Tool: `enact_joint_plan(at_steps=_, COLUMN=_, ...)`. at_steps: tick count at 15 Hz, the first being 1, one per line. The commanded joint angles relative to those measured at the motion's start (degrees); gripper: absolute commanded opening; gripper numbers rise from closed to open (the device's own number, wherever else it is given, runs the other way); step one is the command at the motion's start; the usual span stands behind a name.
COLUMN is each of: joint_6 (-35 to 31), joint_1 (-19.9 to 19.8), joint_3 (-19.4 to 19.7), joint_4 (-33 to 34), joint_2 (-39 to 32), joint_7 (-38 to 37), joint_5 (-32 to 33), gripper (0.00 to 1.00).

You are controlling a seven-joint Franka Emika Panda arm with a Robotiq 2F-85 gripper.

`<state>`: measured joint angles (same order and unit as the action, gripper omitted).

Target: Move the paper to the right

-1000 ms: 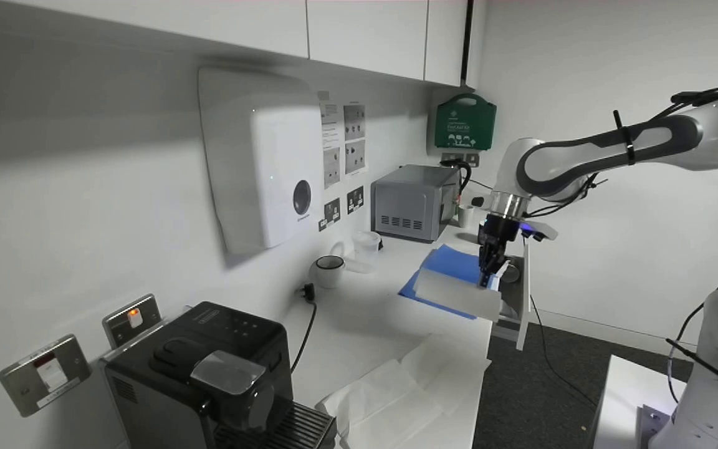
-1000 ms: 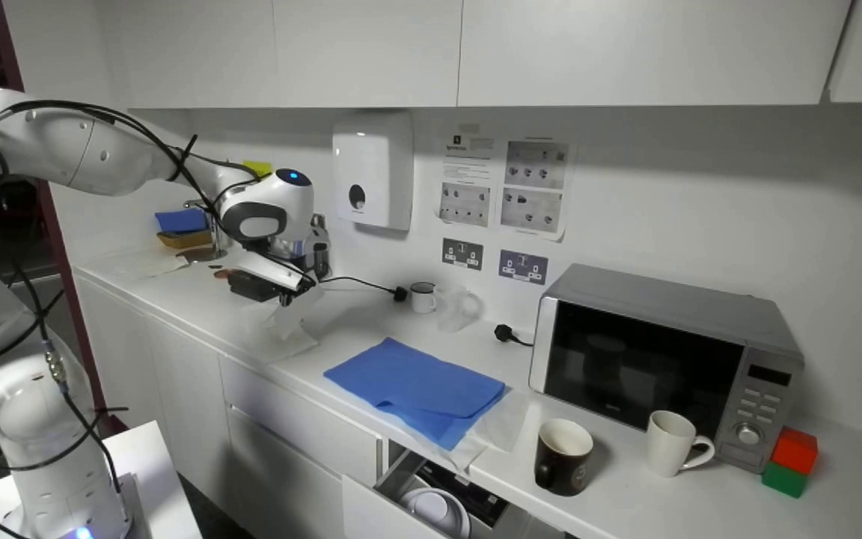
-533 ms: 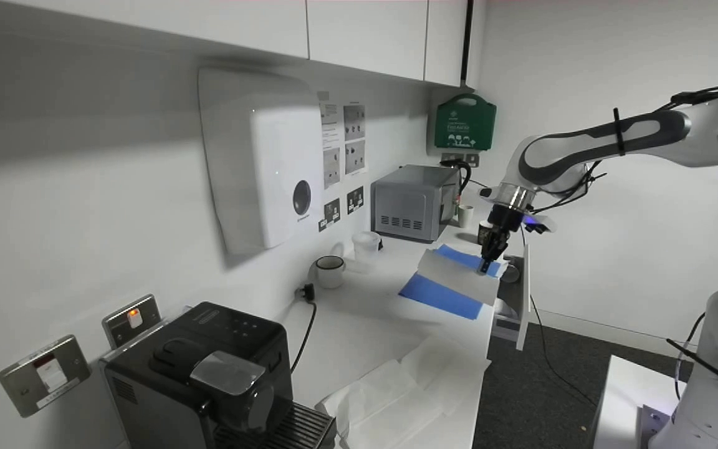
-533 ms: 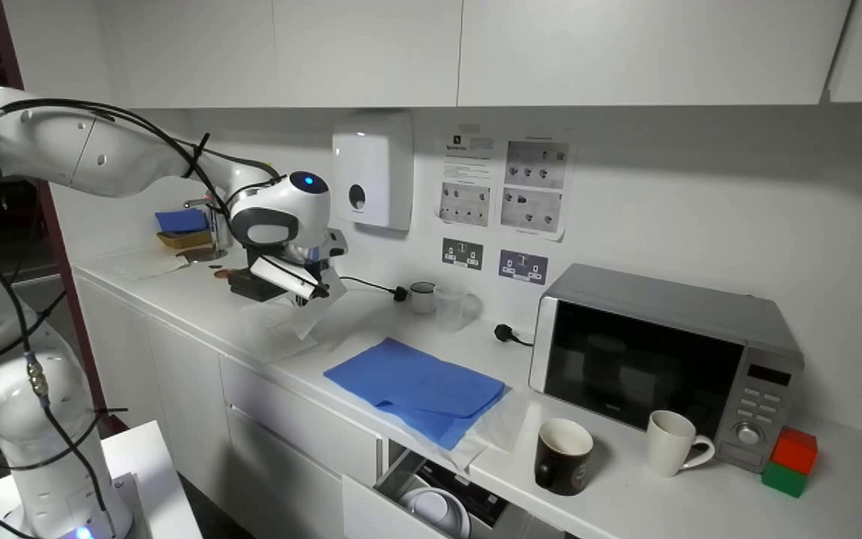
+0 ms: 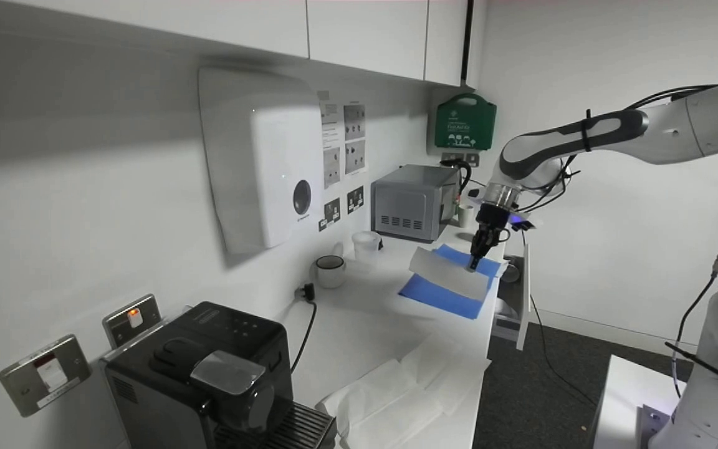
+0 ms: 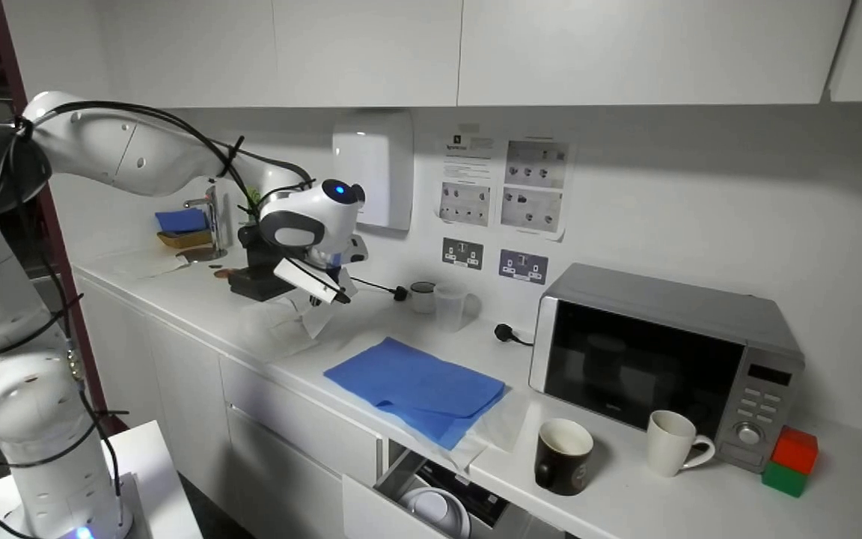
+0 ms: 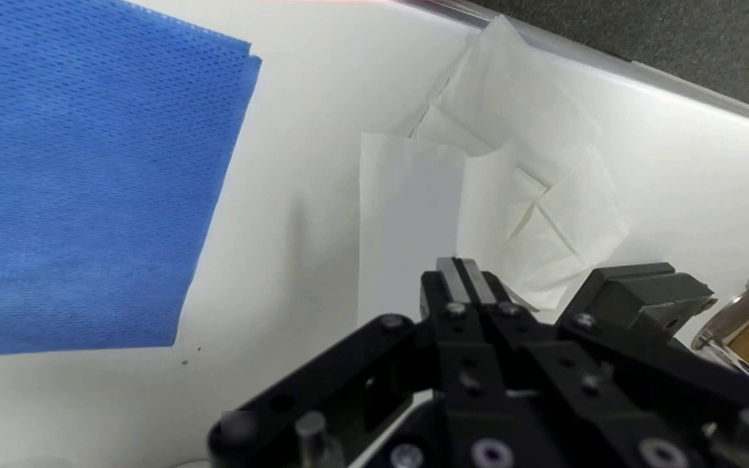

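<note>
My gripper (image 7: 458,263) is shut on a white sheet of paper, pinching it at one edge. The held paper (image 7: 407,214) hangs folded either side of the fingertips, above the white counter. In an exterior view the paper (image 5: 446,274) appears in front of blue sheets (image 5: 443,300), with the gripper (image 5: 473,264) at its edge. In an exterior view the paper (image 6: 319,318) hangs below the gripper (image 6: 316,301), which the wrist partly hides. Crumpled white paper (image 7: 543,195) lies on the counter beyond the held sheet.
The blue sheets (image 6: 416,382) lie before the microwave (image 6: 663,359). A dark mug (image 6: 563,458) and white mug (image 6: 672,443) stand near it. An open drawer (image 6: 390,513) juts out below. A rimmed mug (image 5: 330,272), clear jug (image 5: 366,244) and coffee machine (image 5: 209,368) stand along the wall.
My gripper has carried the held paper along the counter toward the microwave, rightward in an exterior view. The blue sheets and crumpled paper have stayed put.
</note>
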<state>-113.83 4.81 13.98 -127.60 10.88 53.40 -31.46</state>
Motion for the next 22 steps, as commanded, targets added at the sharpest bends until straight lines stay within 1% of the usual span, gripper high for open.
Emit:
enact_joint_plan(at_steps=1, joint_6=6.0, joint_1=-3.2, joint_3=-0.2, joint_4=6.4, joint_2=-5.8, joint_7=5.0, joint_5=-3.5, gripper=0.00)
enact_joint_plan(at_steps=9, joint_6=17.3, joint_1=-9.6, joint_3=-1.7, joint_4=15.1, joint_2=-15.5, joint_7=12.7, joint_5=-8.8, gripper=0.00)
enact_joint_plan(at_steps=15, joint_6=24.6, joint_1=-13.0, joint_3=-3.4, joint_4=20.8, joint_2=-20.9, joint_7=15.2, joint_5=-9.9, gripper=0.00)
enact_joint_plan(at_steps=17, joint_6=25.9, joint_1=-13.7, joint_3=-4.0, joint_4=22.3, joint_2=-22.3, joint_7=14.7, joint_5=-9.6, gripper=0.00)
enact_joint_plan(at_steps=19, joint_6=24.8, joint_1=-13.8, joint_3=-4.4, joint_4=22.7, joint_2=-22.7, joint_7=12.9, joint_5=-8.9, gripper=0.00)
enact_joint_plan(at_steps=20, joint_6=22.7, joint_1=-13.4, joint_3=-4.5, joint_4=22.3, joint_2=-22.5, joint_7=11.1, joint_5=-8.3, gripper=0.00)
enact_joint_plan(at_steps=21, joint_6=22.9, joint_1=-13.5, joint_3=-4.8, joint_4=20.7, joint_2=-21.8, joint_7=12.5, joint_5=-8.1, gripper=0.01)
enact_joint_plan(at_steps=22, joint_6=22.8, joint_1=-13.6, joint_3=-4.9, joint_4=21.0, joint_2=-22.1, joint_7=12.2, joint_5=-8.1, gripper=0.01)
